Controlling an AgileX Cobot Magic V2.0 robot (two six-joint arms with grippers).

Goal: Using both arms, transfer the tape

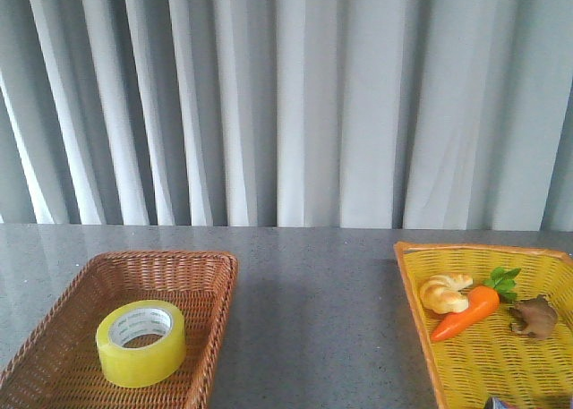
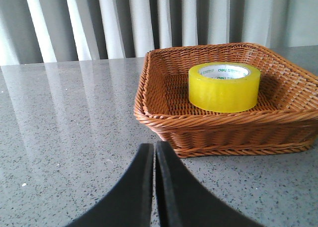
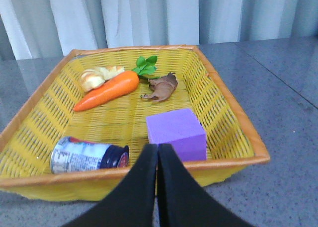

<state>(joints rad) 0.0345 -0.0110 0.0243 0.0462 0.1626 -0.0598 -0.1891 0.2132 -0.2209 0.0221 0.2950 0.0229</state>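
Observation:
The yellow tape roll (image 1: 141, 342) lies flat in the brown wicker basket (image 1: 219, 275) at the front left of the table. It also shows in the left wrist view (image 2: 224, 87), inside that basket (image 2: 149, 100). My left gripper (image 2: 154, 147) is shut and empty, low over the grey table, short of the basket's near corner. My right gripper (image 3: 158, 148) is shut and empty, just before the near rim of the yellow basket (image 3: 218, 163). Neither arm shows in the front view.
The yellow basket (image 1: 414, 288) at the front right holds a bread piece (image 1: 445, 293), a toy carrot (image 1: 467, 311) and a brown animal figure (image 1: 534, 317). The right wrist view also shows a purple block (image 3: 176, 131) and a can lying on its side (image 3: 88, 154) in it. Grey curtain behind.

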